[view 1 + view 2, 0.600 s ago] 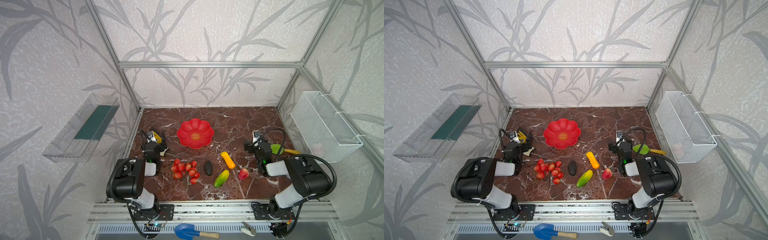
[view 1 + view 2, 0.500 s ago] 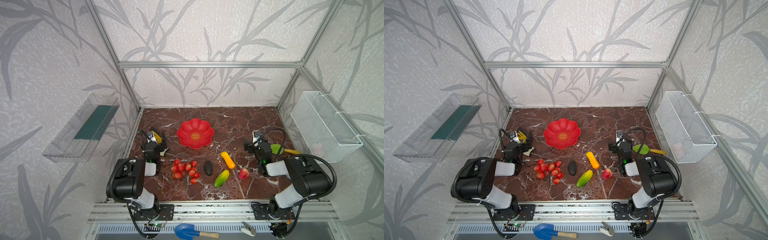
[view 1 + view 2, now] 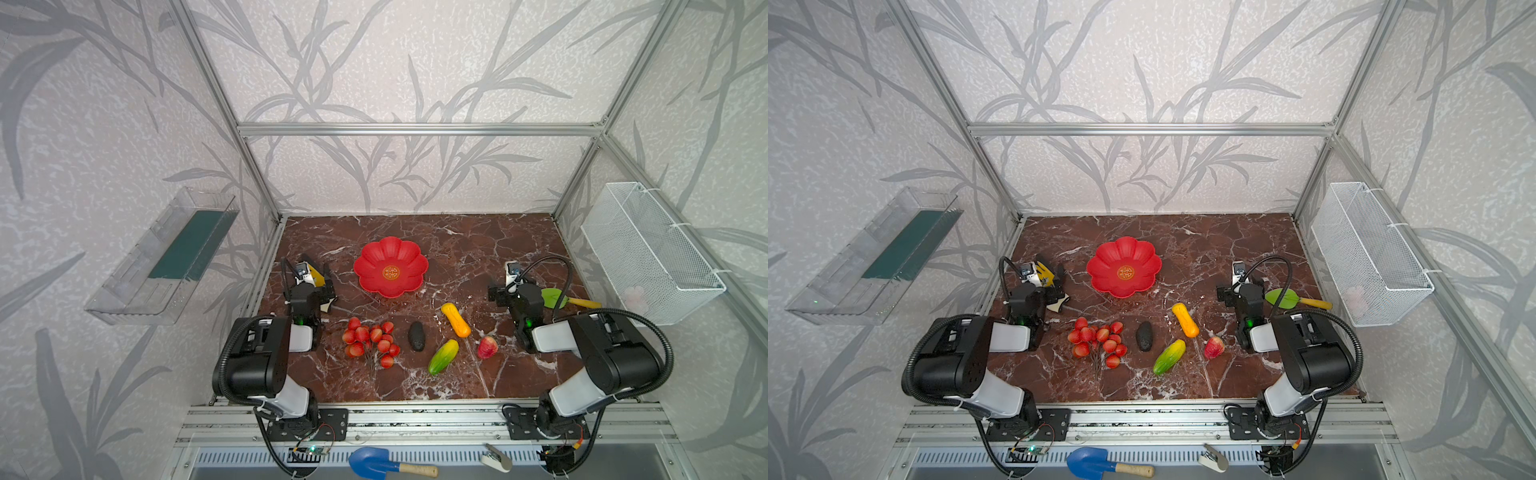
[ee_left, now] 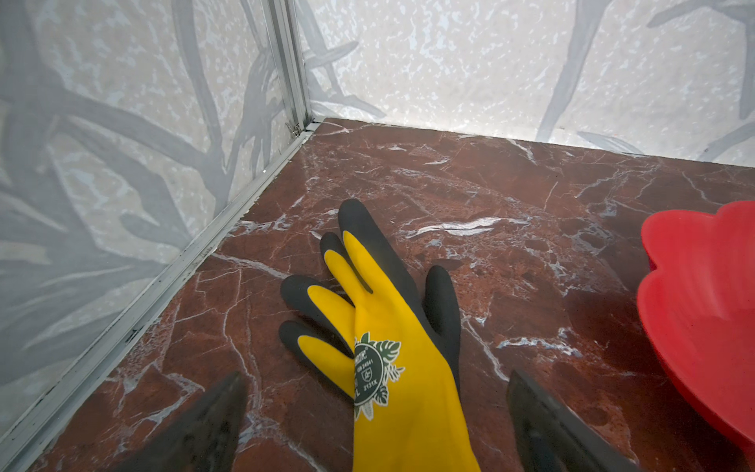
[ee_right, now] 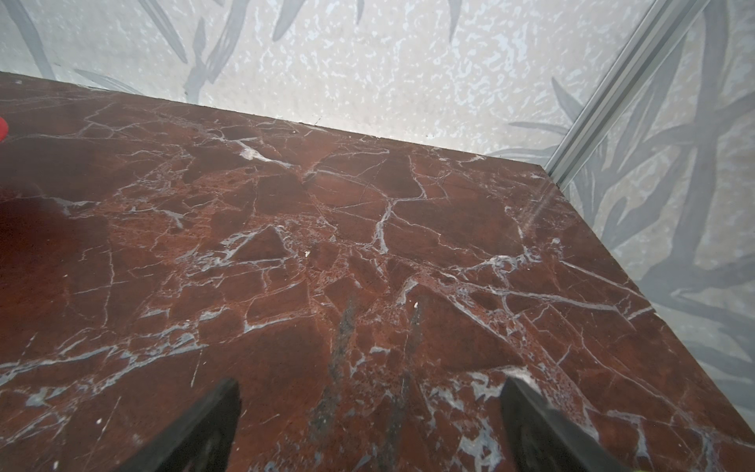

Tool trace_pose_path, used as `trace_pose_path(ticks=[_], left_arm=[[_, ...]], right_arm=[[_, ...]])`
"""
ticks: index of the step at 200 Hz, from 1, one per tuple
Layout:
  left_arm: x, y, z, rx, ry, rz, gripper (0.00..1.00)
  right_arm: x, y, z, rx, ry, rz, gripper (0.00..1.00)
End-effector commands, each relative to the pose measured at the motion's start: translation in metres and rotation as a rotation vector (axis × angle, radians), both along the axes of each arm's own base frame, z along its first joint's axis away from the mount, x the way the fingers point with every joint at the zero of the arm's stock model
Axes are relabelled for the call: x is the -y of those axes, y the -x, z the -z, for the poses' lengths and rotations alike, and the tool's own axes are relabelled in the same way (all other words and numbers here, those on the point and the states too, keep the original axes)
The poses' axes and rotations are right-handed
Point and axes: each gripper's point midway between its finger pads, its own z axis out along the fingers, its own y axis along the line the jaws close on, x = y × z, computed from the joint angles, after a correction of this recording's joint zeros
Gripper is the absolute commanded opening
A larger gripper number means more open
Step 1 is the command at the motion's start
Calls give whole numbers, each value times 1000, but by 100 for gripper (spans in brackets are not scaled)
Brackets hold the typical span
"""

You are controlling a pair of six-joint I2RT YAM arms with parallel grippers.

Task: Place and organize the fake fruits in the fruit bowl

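A: Where does the fruit bowl (image 3: 374,255) sit in both top views?

B: On the marble desk (image 3: 457,237), about midway across and toward the back. Every fake fruit lies outside it, on the desk nearer the front.

A: In what order?

B: From the left: the bunch of red cherries (image 3: 370,338), the dark avocado (image 3: 416,336), the green-yellow mango (image 3: 443,356), then the red-pink apple (image 3: 487,347). The yellow-orange oblong (image 3: 456,319) lies just behind the mango. It is the fruit nearest the bowl, yet apart from it.

A: Anything else on the desk?

B: A yellow-and-black glove (image 3: 316,275) lies left of the bowl, under the end of the left arm. A green trowel (image 3: 555,297) lies beside the right arm's wrist.

A: And the left wrist view?

B: The left claw (image 4: 376,376) stands spread wide and grips nothing. The glove lies flat on the desk, its cuff running between the two dark fingers (image 4: 220,408) and apart from both. The bowl (image 4: 694,294) shows its scalloped rim at the edge of the view, near the glove but not touching it.

A: The right wrist view?

B: The right claw (image 5: 371,381) is spread just as wide and holds nothing. Between its fingers lies bare marble. A sliver of red shows at the frame's edge, too little to tell what it is.
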Motion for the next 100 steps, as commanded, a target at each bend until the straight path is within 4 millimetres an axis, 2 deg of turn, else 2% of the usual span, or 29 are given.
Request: trace_pose_path(ticks=[1, 45, 71, 100], left_arm=[[1, -5, -5, 9, -12, 11, 99], [5, 1, -7, 46, -14, 32, 99], [9, 14, -14, 128, -22, 51, 99], [7, 10, -13, 106, -20, 40, 99]], right_arm=[[2, -2, -5, 21, 1, 8, 99], [2, 0, -6, 34, 5, 9, 99], [-2, 15, -12, 116, 24, 0, 99], [-1, 15, -13, 126, 56, 37, 99]])
